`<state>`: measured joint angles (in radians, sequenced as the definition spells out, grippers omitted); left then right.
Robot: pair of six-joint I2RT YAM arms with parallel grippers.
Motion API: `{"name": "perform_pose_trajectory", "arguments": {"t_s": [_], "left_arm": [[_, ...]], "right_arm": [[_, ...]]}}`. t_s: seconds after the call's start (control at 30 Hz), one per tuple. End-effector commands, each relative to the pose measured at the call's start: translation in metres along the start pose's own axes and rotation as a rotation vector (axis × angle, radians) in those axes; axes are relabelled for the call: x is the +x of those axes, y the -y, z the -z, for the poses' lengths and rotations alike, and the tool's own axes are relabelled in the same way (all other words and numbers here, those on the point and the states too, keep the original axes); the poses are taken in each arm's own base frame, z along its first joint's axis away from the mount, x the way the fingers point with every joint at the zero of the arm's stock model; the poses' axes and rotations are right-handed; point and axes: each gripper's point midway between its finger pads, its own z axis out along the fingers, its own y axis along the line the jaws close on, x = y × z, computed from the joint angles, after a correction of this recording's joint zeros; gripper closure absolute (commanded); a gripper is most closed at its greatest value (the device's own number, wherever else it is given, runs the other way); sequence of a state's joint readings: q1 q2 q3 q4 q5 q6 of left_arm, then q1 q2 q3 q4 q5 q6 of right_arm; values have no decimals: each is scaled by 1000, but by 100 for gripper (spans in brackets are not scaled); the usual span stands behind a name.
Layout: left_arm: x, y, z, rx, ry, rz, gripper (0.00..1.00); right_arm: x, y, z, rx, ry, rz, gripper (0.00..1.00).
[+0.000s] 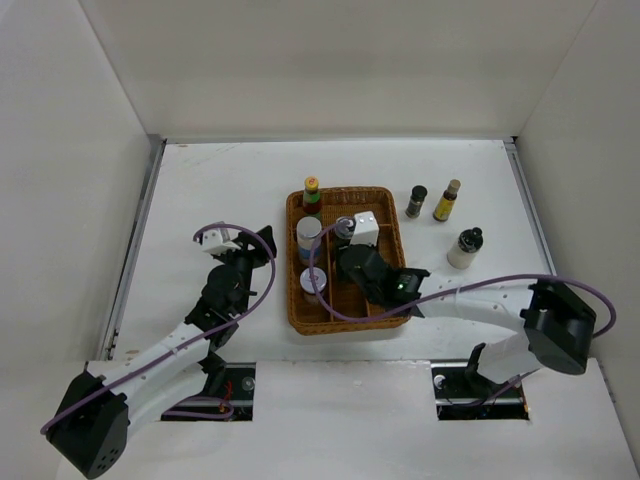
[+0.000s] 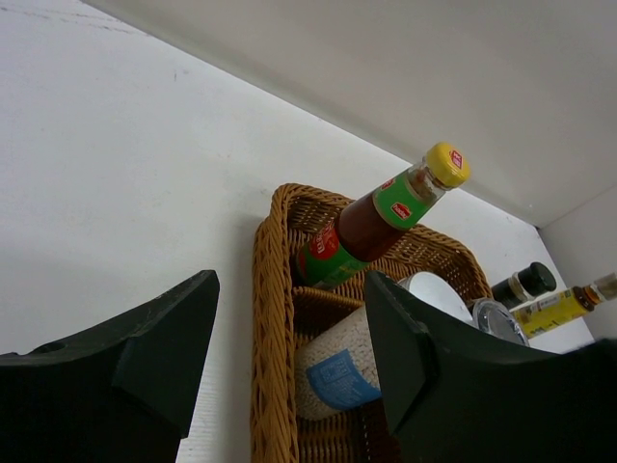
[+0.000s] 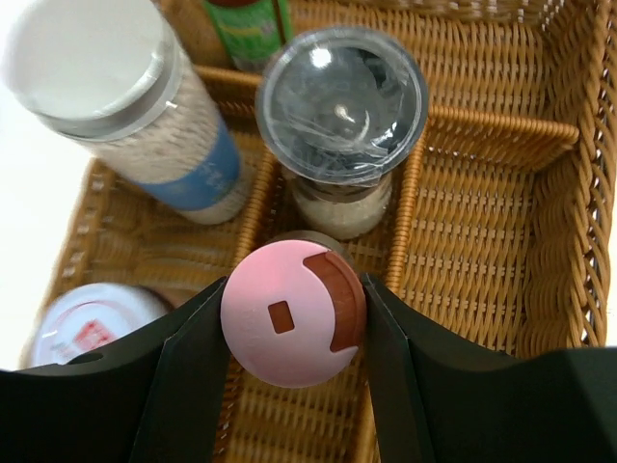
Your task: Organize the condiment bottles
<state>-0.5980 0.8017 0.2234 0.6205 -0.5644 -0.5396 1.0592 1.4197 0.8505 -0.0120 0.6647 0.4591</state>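
**STATUS: RIGHT GRIPPER ON PINK-CAP BOTTLE, INSIDE TRAY**

**Right gripper.** The right gripper (image 3: 294, 289) reaches into the wicker tray (image 1: 345, 190). Its fingers (image 3: 188, 376) are clamped on either side of the pink-cap bottle (image 3: 284, 333). The bottle sits near the middle of the tray, by a lengthwise divider (image 3: 410, 207). Whether its base rests on the tray floor cannot be determined.

**Obstructions inside the tray.**
- The clear-lid jar (image 3: 342, 106) stands just beyond the pink cap, directly ahead of the fingers.
- The blue-band jar (image 3: 145, 125) stands ahead and to the left, in the left column.
- The white-lid jar (image 3: 92, 323) stands in the near left compartment, close beside the left finger.
- The red-green bottle (image 1: 312, 196), with its yellow cap, occupies the far left corner.

**Left gripper.** The left gripper (image 2: 289, 285) is over the table (image 1: 220, 180), just outside the tray's left wall. Its fingers are spread, with nothing between them.

**Bottles outside the tray.** Three stand on the table to the right of the tray. The dark bottle (image 1: 416, 201) and the yellow bottle (image 1: 446, 202) are side by side near the far corner. The white bottle (image 1: 465, 250) is nearer, well apart from both grippers.
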Motion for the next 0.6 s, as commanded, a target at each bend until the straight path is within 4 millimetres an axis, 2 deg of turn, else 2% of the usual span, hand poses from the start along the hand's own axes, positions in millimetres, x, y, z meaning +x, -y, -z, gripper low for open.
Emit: {"name": "perform_pose_trajectory", "arguments": {"t_s": [0.0,0.2,0.4,0.57], "left_arm": [[-7,6,0,31,31,34,40],[-3,7,-1,32,18,28,40],[-3,8,-2,34,19,29,40],[-6,8,-1,36,26,33,40]], "right_arm": [[-21,-10,-8,-9,63,-41,59],[-9,0,-17,13,36,-48,56],[-6,1,-21,4,19,-70,29],[-21,4,-5,-15,41,-92,22]]}}
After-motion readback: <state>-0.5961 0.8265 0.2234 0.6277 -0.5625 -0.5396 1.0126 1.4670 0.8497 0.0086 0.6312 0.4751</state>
